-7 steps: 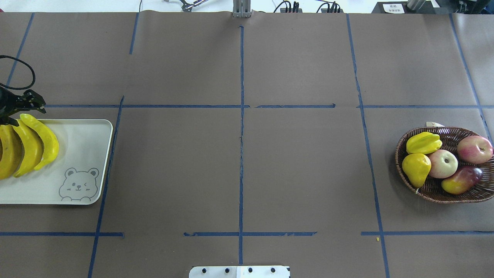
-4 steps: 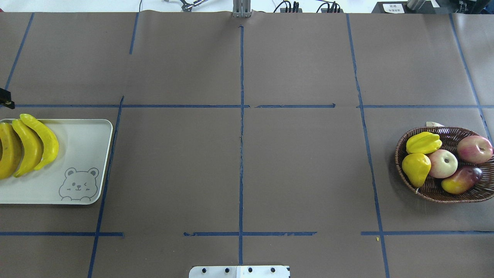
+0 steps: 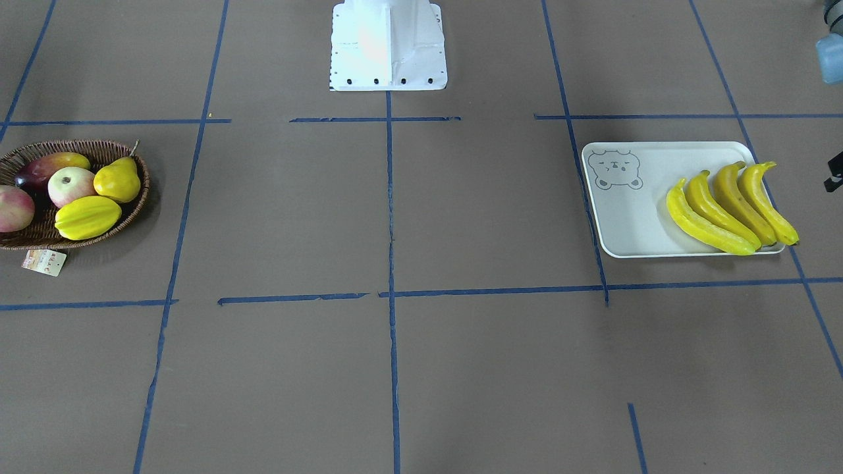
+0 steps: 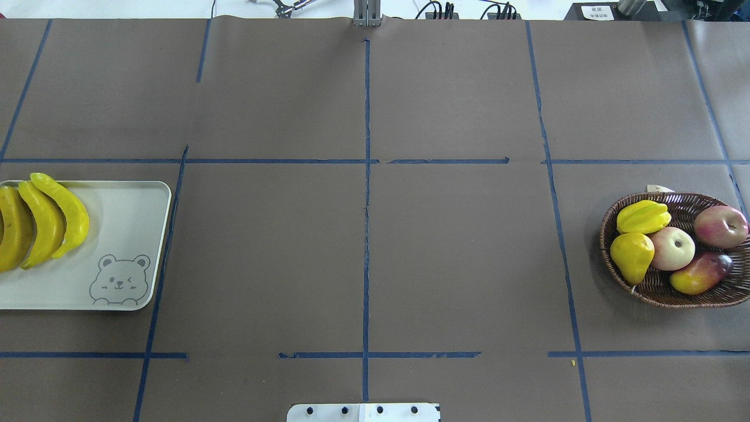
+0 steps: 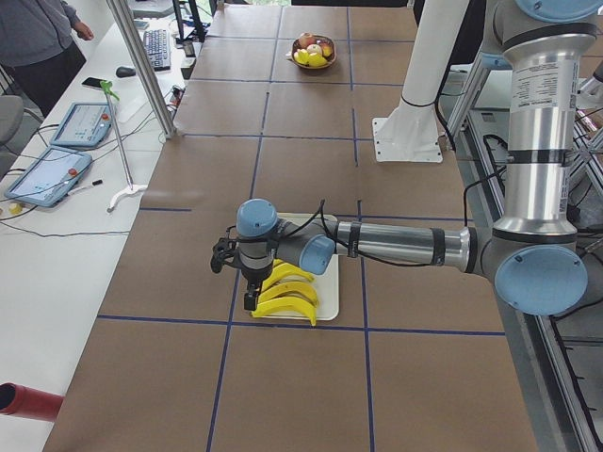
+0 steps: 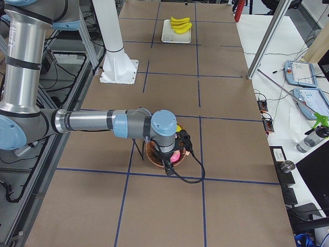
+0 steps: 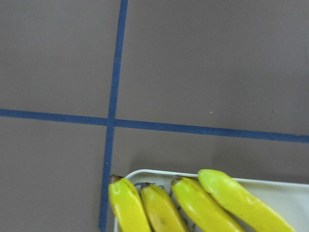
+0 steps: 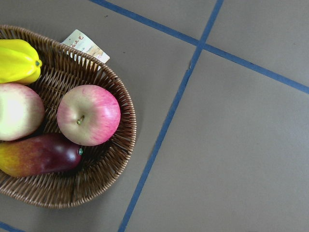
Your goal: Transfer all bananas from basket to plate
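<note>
Four yellow bananas (image 3: 724,207) lie side by side on the pale bear plate (image 3: 625,217). The overhead view shows three of them (image 4: 50,220) at its left edge. The left wrist view shows their tips (image 7: 193,203). The wicker basket (image 4: 662,293) at the right holds no banana. My left gripper (image 5: 251,297) hangs over the plate's outer end. Only a dark sliver of it (image 3: 835,174) shows in the front view, so I cannot tell if it is open. My right gripper (image 6: 168,165) hangs over the basket, and I cannot tell its state.
The basket holds a starfruit (image 4: 643,217), a pear (image 4: 631,257), two apples (image 4: 672,248) and a red-yellow mango (image 4: 701,273). Its paper tag (image 3: 44,261) lies outside the rim. The robot base (image 3: 387,43) stands at the table's near middle edge.
My left gripper has drawn back from the bananas' far tips and left the overhead view to the left. The bananas and the basket's fruit have not moved.
</note>
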